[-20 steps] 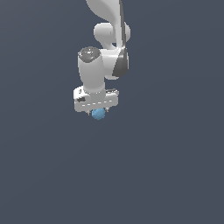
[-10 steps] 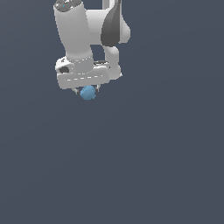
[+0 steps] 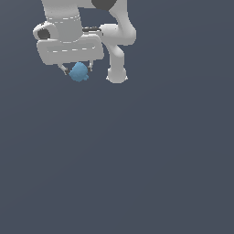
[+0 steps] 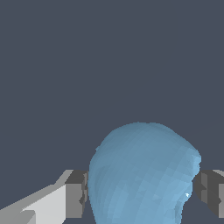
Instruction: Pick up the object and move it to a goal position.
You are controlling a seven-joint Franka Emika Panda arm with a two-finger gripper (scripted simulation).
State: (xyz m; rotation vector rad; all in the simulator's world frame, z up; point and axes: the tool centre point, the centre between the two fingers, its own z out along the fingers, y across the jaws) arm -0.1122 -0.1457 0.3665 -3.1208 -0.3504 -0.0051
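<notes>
**Gripper clamped on the light-blue ball, near the top of the exterior view**

You are looking at a simulated scene with a plain, dark slate-blue background filling both pictures.

In the exterior view, the white robot arm (image 3: 116, 50) enters from the top edge, and its wide white gripper (image 3: 77, 69) sits toward the exterior view's left, pointing downward. Two short, thin fingers (image 3: 62, 69) stick out below the gripper body. Between them you find the object (image 3: 79, 72), a small light-blue, slightly lumpy ball, much narrower than the gripper body above it. The ball touches both fingers and sits just under the gripper's underside. A rounded white link of the arm hangs just to the exterior view's right of the gripper, a little apart from the ball.

In the wrist view, the ball (image 4: 144, 175) looms large and close, its faceted blue surface filling the space between the two grey finger pads (image 4: 76, 192). Each pad presses against one side of the ball, so the claw is clenched around it, grasping the ball.

Nothing in either picture shows a surface under the ball; you see only the flat dark background around it.
</notes>
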